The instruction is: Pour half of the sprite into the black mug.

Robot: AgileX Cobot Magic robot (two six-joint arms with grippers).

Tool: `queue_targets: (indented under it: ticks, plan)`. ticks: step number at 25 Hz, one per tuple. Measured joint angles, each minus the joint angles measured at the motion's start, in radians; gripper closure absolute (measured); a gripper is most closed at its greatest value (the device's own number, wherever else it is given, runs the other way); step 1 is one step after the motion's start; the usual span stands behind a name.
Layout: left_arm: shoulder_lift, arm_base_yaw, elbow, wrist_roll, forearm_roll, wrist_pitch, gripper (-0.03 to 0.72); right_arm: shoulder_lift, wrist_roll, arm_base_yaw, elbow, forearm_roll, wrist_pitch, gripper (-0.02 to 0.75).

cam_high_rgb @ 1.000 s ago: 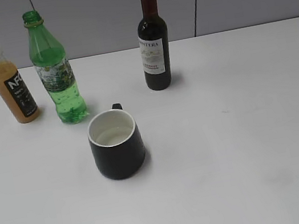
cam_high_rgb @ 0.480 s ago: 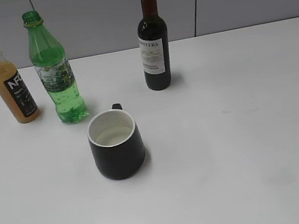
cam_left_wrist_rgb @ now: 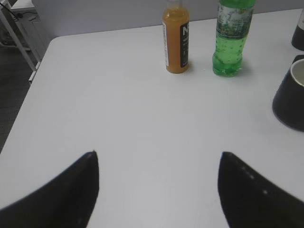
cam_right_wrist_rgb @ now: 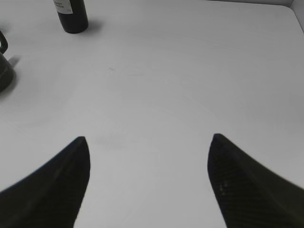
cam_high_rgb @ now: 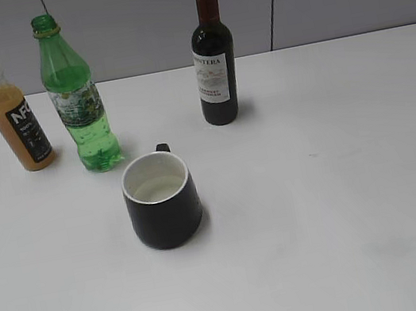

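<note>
I see sprite (cam_high_rgb: 78, 106) upright behind black mug (cam_high_rgb: 162, 200) on tabletop (cam_high_rgb: 322, 208). Left hand (cam_left_wrist_rgb: 159, 159), right hand (cam_right_wrist_rgb: 148, 142) both released, grasping nothing.

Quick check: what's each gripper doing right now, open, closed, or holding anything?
Left gripper: open, holding nothing, above bare table.
Right gripper: open, holding nothing, above bare table.

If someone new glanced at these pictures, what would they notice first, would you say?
Probably the green sprite bottle, standing uncapped at the back left between the orange juice bottle and the dark wine bottle. Next, the black mug with its white inside, alone in front of them on the white table.
</note>
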Motion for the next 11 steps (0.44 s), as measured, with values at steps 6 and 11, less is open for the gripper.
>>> queue_targets:
  ticks: [6,11]
  plan:
    - [0.0,0.0,0.0,0.0,0.0,0.0,0.095,0.0,0.0,0.0,0.0,0.0,0.0,0.154]
    - [0.0,0.0,0.0,0.0,0.0,0.0,0.095,0.0,0.0,0.0,0.0,0.0,0.0,0.154]
